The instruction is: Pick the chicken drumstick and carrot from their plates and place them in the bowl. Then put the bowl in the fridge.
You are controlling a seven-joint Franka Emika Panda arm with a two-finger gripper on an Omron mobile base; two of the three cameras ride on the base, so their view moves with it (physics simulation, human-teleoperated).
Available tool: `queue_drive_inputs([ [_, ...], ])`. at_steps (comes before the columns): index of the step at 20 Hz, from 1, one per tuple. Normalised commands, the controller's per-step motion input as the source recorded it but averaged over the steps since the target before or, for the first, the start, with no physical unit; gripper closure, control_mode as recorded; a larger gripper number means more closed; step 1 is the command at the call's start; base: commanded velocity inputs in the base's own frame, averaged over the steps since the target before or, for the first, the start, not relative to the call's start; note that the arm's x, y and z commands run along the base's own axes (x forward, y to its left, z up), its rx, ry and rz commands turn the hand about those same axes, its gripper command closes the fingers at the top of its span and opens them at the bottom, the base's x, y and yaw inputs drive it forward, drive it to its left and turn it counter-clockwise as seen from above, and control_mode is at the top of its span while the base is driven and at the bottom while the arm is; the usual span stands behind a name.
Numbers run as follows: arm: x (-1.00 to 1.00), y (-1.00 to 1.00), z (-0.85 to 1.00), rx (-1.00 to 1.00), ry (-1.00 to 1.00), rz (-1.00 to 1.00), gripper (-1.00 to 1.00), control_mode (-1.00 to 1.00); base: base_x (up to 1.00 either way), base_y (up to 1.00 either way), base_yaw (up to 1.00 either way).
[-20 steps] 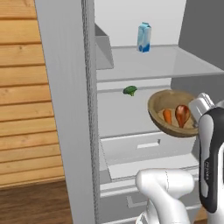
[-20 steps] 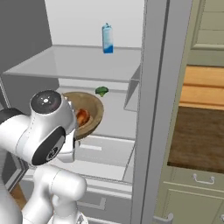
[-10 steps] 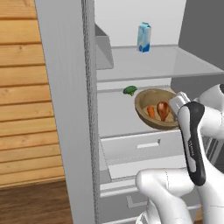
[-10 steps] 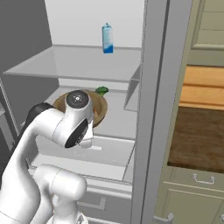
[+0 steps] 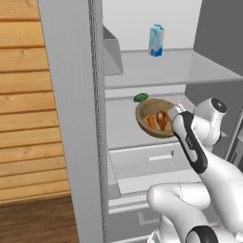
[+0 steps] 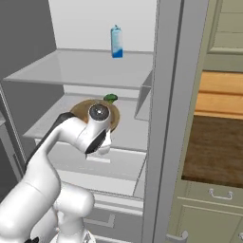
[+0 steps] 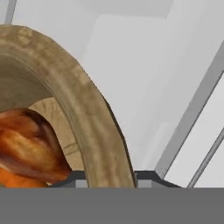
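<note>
The fridge (image 5: 156, 71) stands open, showing white shelves and drawers. Over its middle shelf is the wooden bowl (image 5: 148, 110), tilted toward me, with the carrot (image 5: 151, 122) and the chicken drumstick (image 5: 162, 118) lying inside. My gripper (image 5: 176, 112) is shut on the bowl's right rim. In the hand view the thick rim (image 7: 100, 131) runs between my fingertips (image 7: 146, 176), with the drumstick (image 7: 30, 144) and a sliver of carrot (image 7: 17, 180) at the left. From the right base view my hand hides most of the bowl (image 6: 80, 107). The plates are out of view.
A blue and white carton (image 5: 156, 40) stands on the upper shelf (image 6: 80, 71). A small green vegetable (image 5: 140, 97) lies on the middle shelf just behind the bowl. A drawer (image 5: 147, 159) sits below, partly pulled out. The fridge wall (image 5: 71, 118) rises at the left.
My arm has stretched forward and carried the bowl to the left and deeper into the fridge, over the middle shelf. The grip on the rim has stayed the same.
</note>
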Motion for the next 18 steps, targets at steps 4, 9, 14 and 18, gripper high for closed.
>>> queue_drive_inputs([
  [4, 0.59, 0.00, -0.37, 0.00, 0.00, 0.05, 1.00, -1.00, 0.00, 0.00, 0.00],
  [9, 0.43, 0.14, -0.24, 0.00, -0.01, 0.01, -1.00, -1.00, 0.00, 0.00, 0.00],
  [14, 0.02, 0.04, 0.01, 0.00, -0.16, 0.00, -1.00, -1.00, 0.00, 0.00, 0.00],
  [18, -0.14, 0.00, 0.12, 0.00, -0.34, 0.00, -1.00, -1.00, 0.00, 0.00, 0.00],
])
